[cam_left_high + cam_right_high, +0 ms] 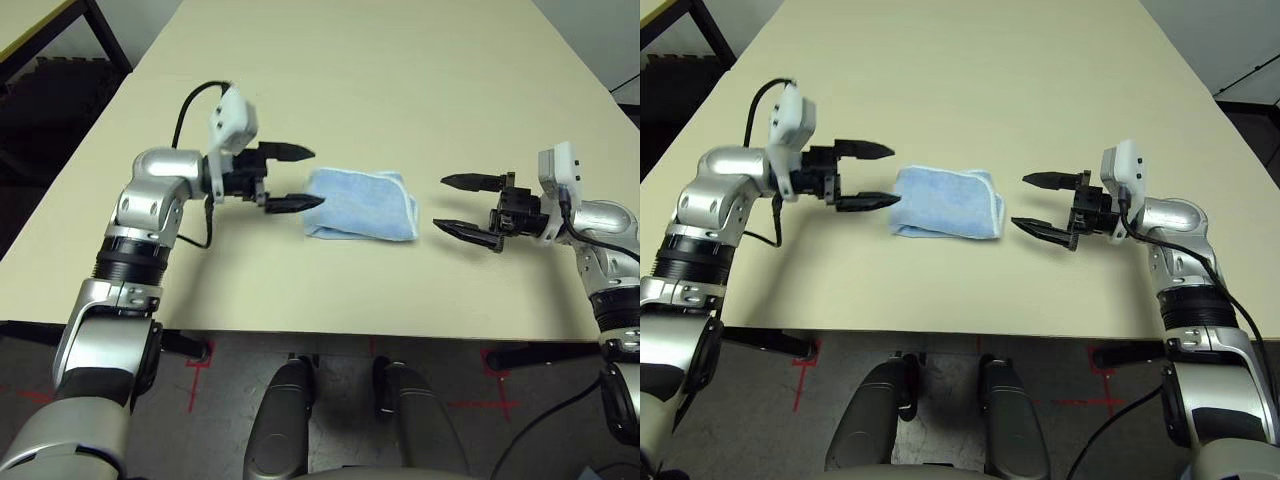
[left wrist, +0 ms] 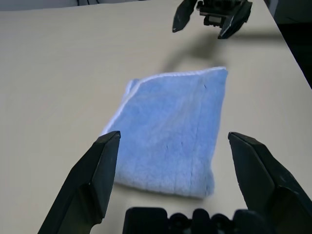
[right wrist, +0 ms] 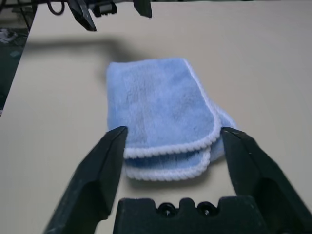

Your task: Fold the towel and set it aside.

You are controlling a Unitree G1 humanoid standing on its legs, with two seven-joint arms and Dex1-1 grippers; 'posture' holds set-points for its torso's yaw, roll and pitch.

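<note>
- The broad cream-coloured table (image 1: pixel 400 60) stretches ahead of me, its top bare except for one cloth lying near the edge closest to me.
- Beyond the table's far left corner stands a dark metal frame (image 1: pixel 95 35) over a dark floor; red tape marks (image 1: pixel 195 370) show on the grey floor below the near edge.
- The small light blue terry towel (image 1: pixel 360 205) lies folded flat on the table between my two hands, with nothing on top of it and nothing between it and either hand.
- My left gripper (image 1: pixel 296 178) hangs at the towel's left end, pointing across at it, fingers spread apart and holding nothing; the lower fingertip is just beside the cloth's edge.
- My right gripper (image 1: pixel 458 205) hangs off the towel's right end, a clear strip of table between them, fingers also spread and holding nothing.
- My right wrist camera faces the towel's open end: whitish stitched hems (image 3: pixel 170 161) stacked in layers, one curving along the side.
- My left wrist camera faces the opposite end, a rounded fold (image 2: pixel 163 183) with no hem along it, and a thin white hem (image 2: pixel 119 109) running down one side.
</note>
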